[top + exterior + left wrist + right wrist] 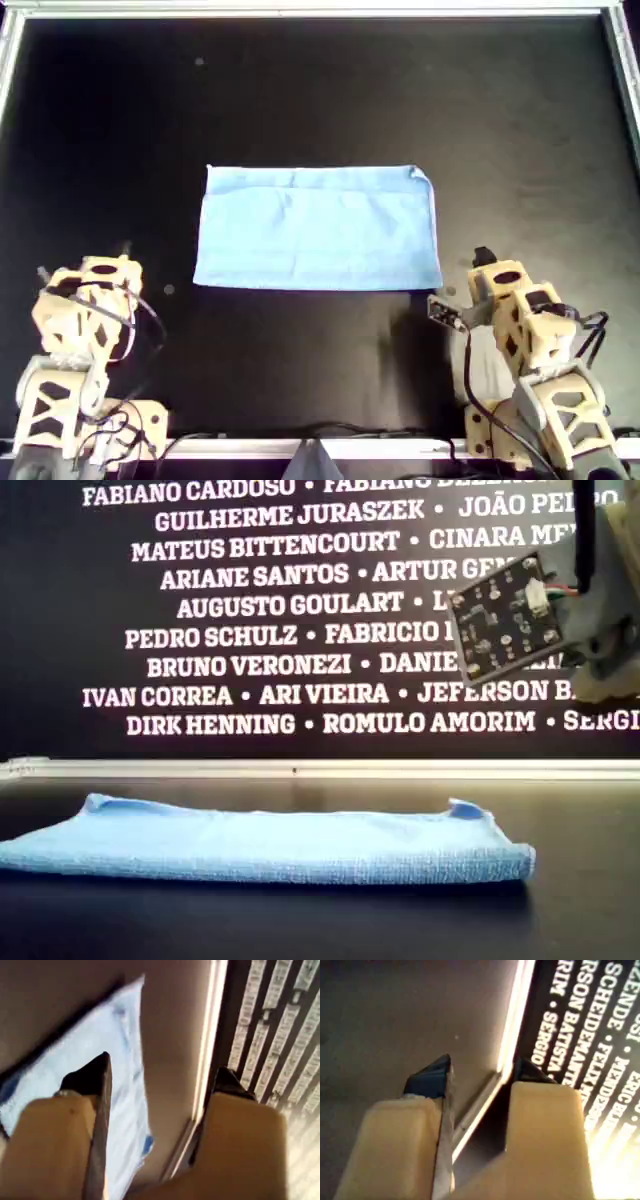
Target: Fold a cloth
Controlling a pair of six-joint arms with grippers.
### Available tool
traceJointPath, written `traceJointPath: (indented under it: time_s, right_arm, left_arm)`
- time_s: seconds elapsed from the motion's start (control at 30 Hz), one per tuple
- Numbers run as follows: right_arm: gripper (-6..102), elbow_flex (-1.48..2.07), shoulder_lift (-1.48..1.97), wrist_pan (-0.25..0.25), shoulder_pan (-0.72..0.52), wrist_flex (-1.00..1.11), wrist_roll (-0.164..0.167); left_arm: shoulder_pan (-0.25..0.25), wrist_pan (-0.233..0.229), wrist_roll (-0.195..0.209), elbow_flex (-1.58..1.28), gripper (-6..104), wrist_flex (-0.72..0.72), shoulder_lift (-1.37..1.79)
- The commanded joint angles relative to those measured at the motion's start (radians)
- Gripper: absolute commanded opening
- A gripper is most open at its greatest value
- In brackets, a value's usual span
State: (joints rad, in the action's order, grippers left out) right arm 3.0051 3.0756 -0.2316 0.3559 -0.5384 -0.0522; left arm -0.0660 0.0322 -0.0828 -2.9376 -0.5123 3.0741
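Note:
The light blue cloth (318, 230) lies flat on the black table as a wide rectangle, with one far corner slightly turned up. It shows in the exterior view (270, 845) as a low doubled layer. My first gripper (100, 262) is at the overhead view's lower left, apart from the cloth. It is open and empty in its wrist view (165, 1067), with the cloth (125, 1025) beyond its jaws. My second gripper (487, 262) is at the overhead view's lower right, just off the cloth's near corner. It is open and empty (482, 1065), with no cloth in its wrist view.
A metal rail (300, 12) edges the table's far side (300, 770); behind it is a dark wall with white names (300, 605). A small circuit board (505, 615) on the second arm hangs at the exterior view's upper right. Cables (330, 432) run along the near edge.

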Motion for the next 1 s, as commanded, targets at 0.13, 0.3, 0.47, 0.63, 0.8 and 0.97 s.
traceJointPath:
  time_s: [0.13, 0.3, 0.47, 0.63, 0.8, 0.97]
  right_arm:
    - [51, 0.021, 0.011, 0.120, 0.005, -0.002, 0.005]
    - [51, -0.003, -0.009, 0.132, 0.008, 0.009, 0.005]
    - [51, -0.087, -0.232, 0.132, 0.009, 0.017, 0.028]
    - [51, -0.319, -0.632, 0.132, 0.000, 0.018, 0.029]
    - [52, -0.437, -0.905, 0.135, 0.011, 0.018, 0.025]
    - [64, -0.463, -0.996, 0.135, 0.012, 0.018, 0.025]
  left_arm:
    - [0.028, 0.008, -0.002, -0.023, 72, 0.005, 0.017]
    - [0.028, 0.008, -0.002, -0.025, 72, 0.006, 0.017]
    - [0.028, 0.008, -0.002, -0.025, 72, 0.006, 0.017]
    - [0.028, 0.008, -0.002, -0.026, 72, 0.006, 0.017]
    - [0.028, 0.008, -0.002, -0.028, 72, 0.006, 0.017]
    - [0.028, 0.008, -0.002, -0.028, 71, 0.006, 0.017]
